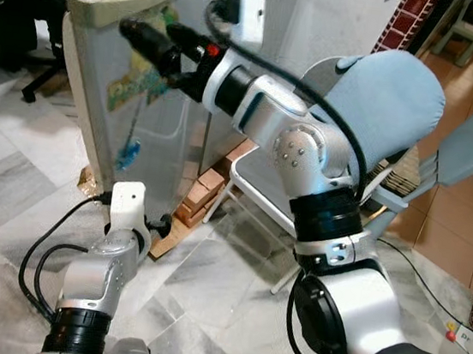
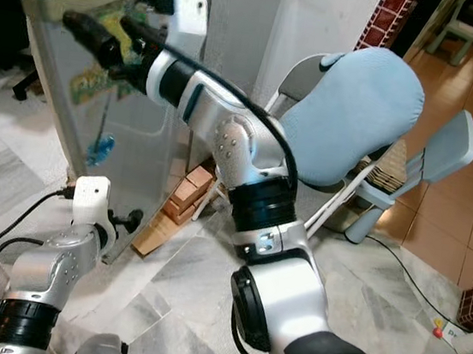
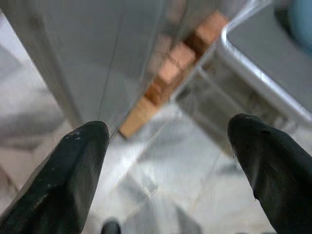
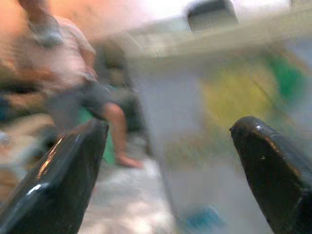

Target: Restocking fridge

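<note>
Two grippers, jaws wide, empty | right gripper (image 1: 149, 41) at fridge door (image 1: 114, 84) top | left gripper (image 3: 165, 161) low near bricks (image 3: 170, 78)

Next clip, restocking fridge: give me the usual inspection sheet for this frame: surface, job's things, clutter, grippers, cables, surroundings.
Surface: grey marbled floor tiles; orange tiles further right.
Job's things: fridge door seen at an angle, stickers on its face; no stock items seen.
Clutter: bricks and a wood piece at the fridge's foot.
Grippers: right gripper raised at the door's upper part, fingers open, contact cannot be told; left gripper low near the fridge's base, open, holding nothing.
Cables: black cable looping from the left wrist; another along the right arm; a thin cord on the floor at right.
Surroundings: folding chair with a light blue cushion; a seated person, blurred.
</note>
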{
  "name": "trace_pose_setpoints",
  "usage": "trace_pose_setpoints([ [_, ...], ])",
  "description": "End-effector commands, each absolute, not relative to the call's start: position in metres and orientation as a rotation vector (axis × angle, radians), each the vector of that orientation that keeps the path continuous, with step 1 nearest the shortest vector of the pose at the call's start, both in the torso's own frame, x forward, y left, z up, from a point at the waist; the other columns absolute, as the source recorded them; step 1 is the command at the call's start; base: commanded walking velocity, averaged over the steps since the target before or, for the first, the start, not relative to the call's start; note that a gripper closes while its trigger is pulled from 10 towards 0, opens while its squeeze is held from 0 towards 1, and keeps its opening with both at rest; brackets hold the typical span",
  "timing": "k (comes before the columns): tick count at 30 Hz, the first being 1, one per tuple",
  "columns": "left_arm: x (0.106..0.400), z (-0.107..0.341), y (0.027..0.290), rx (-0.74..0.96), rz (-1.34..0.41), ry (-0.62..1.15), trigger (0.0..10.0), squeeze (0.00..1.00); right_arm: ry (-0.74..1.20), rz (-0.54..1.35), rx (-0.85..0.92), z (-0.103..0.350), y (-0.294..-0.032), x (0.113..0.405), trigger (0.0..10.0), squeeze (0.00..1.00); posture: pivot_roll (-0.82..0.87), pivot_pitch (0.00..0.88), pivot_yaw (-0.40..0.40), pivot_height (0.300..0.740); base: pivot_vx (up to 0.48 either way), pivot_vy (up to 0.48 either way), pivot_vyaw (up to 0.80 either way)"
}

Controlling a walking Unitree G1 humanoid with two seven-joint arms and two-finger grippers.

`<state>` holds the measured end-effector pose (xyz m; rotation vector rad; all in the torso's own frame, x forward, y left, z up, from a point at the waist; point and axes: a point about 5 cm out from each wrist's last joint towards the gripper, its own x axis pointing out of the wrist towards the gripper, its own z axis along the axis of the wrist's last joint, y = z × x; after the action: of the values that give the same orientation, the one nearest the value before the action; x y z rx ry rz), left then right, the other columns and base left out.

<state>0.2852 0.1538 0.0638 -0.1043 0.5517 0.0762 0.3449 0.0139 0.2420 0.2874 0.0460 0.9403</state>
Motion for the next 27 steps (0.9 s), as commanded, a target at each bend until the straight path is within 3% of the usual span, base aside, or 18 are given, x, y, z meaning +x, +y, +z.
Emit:
trace_pose_setpoints([
  [1,0.293,0.074,0.160,-0.042,0.100,0.473,10.0,0.00,0.089,0.821,0.161,0.211,-0.011,0.354,10.0,0.00,0.12,0.000,-0.134,0.740,0.000,0.405,0.00],
  [3,0.301,0.084,0.172,0.066,0.129,0.401,10.0,0.00,0.099,0.706,0.057,0.185,-0.049,0.357,10.0,0.00,0.12,0.000,-0.135,0.740,0.000,0.480,0.00],
  [5,0.303,0.087,0.178,0.067,0.141,0.382,10.0,0.00,0.125,0.635,0.095,0.176,-0.066,0.358,10.0,0.00,0.11,0.000,-0.131,0.740,0.000,0.480,0.00],
  [6,0.306,0.090,0.189,0.080,0.172,0.365,10.0,0.00,0.139,0.563,0.101,0.166,-0.086,0.357,10.0,0.00,0.11,0.000,-0.125,0.740,0.000,0.480,0.00],
  [10,0.315,0.096,0.214,0.125,0.245,0.342,10.0,0.00,0.145,0.428,0.141,0.155,-0.116,0.351,10.0,0.00,0.10,0.000,-0.111,0.740,0.000,0.480,0.00],
  [15,0.331,0.110,0.241,0.146,0.319,0.292,10.0,0.00,0.132,0.320,0.113,0.145,-0.133,0.342,10.0,0.00,0.09,0.000,-0.095,0.740,0.000,0.480,0.00],
  [22,0.340,0.122,0.253,0.165,0.338,0.250,10.0,0.00,0.119,0.286,0.120,0.145,-0.137,0.339,10.0,0.00,0.09,0.000,-0.089,0.740,0.000,0.480,-0.62],
  [27,0.341,0.118,0.258,0.147,0.365,0.249,10.0,0.00,0.121,0.268,0.116,0.144,-0.137,0.338,10.0,0.00,0.09,0.000,-0.093,0.740,0.000,0.480,0.00],
])
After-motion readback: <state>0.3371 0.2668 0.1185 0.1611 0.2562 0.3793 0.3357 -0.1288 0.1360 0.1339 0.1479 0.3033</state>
